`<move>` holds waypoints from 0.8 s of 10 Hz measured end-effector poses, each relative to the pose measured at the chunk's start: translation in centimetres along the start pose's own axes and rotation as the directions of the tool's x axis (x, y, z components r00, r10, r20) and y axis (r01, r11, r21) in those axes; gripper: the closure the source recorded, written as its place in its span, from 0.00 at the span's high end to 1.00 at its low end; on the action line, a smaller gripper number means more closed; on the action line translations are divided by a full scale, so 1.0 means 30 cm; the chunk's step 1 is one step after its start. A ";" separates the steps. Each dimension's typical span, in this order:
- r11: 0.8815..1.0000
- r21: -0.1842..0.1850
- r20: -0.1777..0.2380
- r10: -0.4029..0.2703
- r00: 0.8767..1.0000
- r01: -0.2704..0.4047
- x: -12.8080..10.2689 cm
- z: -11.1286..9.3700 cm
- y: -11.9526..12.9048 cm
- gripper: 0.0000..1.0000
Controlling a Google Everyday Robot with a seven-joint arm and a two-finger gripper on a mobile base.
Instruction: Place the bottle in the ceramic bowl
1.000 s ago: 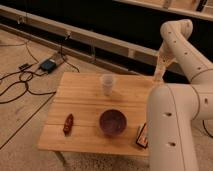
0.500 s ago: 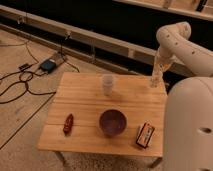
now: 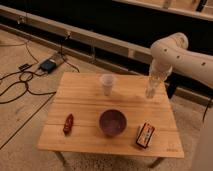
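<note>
- Your hand (image 3: 154, 79) sits over the far right part of the desk (image 3: 82, 102). Over the last second it comes nearer and a little to the left, and the bulky arm section that blocked the near right corner is gone from view.
- The hand is closed, and the bottle (image 3: 149, 92) hangs upright from it. You cannot tell whether the bottle's base touches the wood or hovers just above it.
- The purple bowl (image 3: 112, 122) has not moved. It sits near the front middle, well apart from the bottle, and it looks empty.
- The clear cup (image 3: 107, 83) stands behind the bowl, well to the left of the bottle.
- The red-and-white box (image 3: 145, 135) now shows fully, just right of the bowl.
- By my judgement the bottle is secured but not delivered. You need to carry it forward and left, clear of the cup.
</note>
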 end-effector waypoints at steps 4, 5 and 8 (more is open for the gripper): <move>0.993 0.008 -0.025 -0.116 0.993 0.116 0.158 -0.055 0.080 0.00; 0.991 0.011 -0.023 -0.132 0.991 0.132 0.178 -0.073 0.098 0.00; 0.991 0.006 -0.015 -0.131 0.991 0.131 0.236 -0.122 0.186 0.00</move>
